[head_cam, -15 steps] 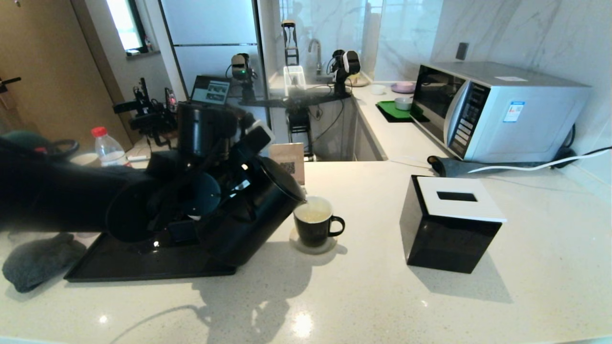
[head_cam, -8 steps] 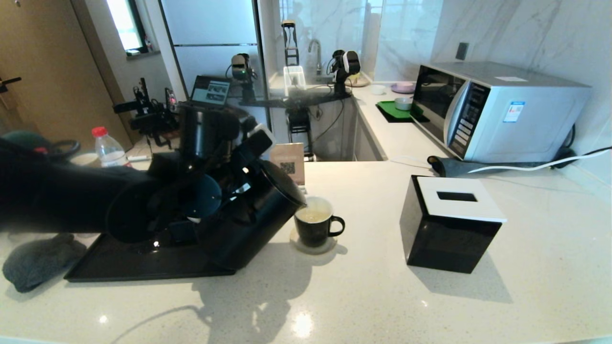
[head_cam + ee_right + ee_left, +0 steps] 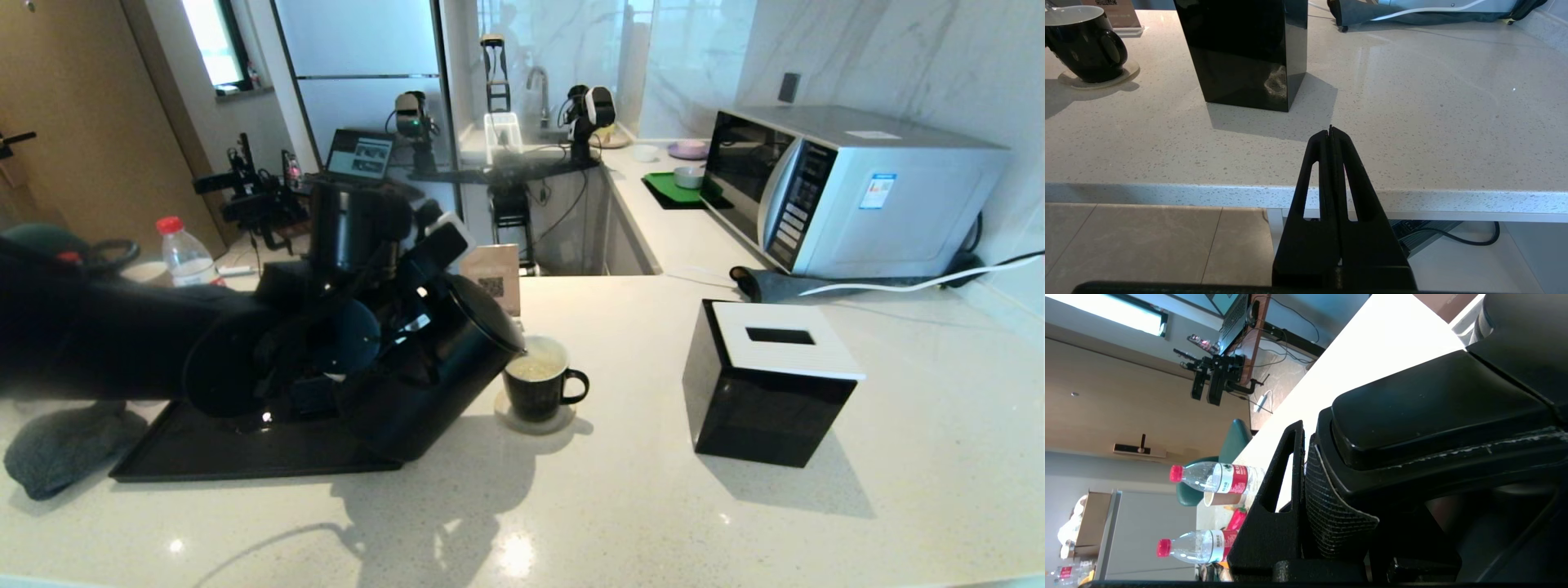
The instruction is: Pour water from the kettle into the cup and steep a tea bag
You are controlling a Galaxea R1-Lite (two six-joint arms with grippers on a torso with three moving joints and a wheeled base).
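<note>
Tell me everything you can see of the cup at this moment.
The cup is a small glossy black mug with a pale cream inside and a black loop handle pointing toward the tissue box. It stands upright on a round pale coaster on the countertop, holding pale liquid. The tilted kettle has its spout at the rim.

A home kitchen doubling as a robot lab: microwave (image 3: 849, 189) on a stone counter (image 3: 653, 490); sink tap (image 3: 539, 86) and fridge (image 3: 359, 73) behind; laptop (image 3: 359, 155) and camera rigs (image 3: 249, 192) beyond.
</note>
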